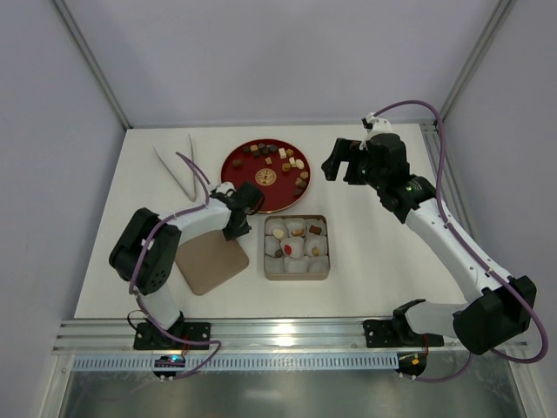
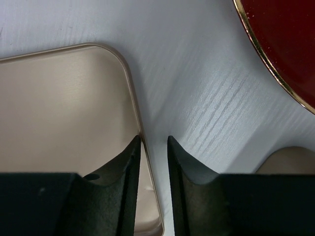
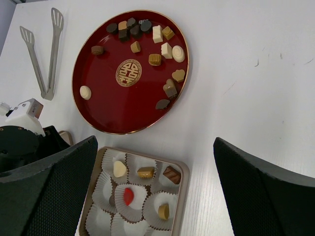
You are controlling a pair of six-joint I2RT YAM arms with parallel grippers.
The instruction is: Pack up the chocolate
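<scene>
- Red plate point(image 3: 106, 105): the chocolate point(image 3: 155, 59) lies mostly at its 12 to 4 o'clock, with a few pieces in the tin point(image 3: 184, 191).
- My right claw point(image 3: 155, 142) gapes wide and empty; my left claw point(image 2: 153, 142) is barely parted astride the lid point(image 2: 64, 113) rim.
- The pieces look light, smooth and easily marred, so I'd pinch their flat sides gently.

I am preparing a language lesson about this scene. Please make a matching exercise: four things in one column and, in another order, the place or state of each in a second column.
Column 1
1. tongs
2. red plate
3. tin
4. lid

Column 2
A. holds white paper cups, a few with chocolate in them
B. lies flat, left of the tin, its edge below the left hand
C. carries many loose pieces
D. lies left of the red plate, apart from it

Pairs: 1-D, 2-C, 3-A, 4-B
</scene>
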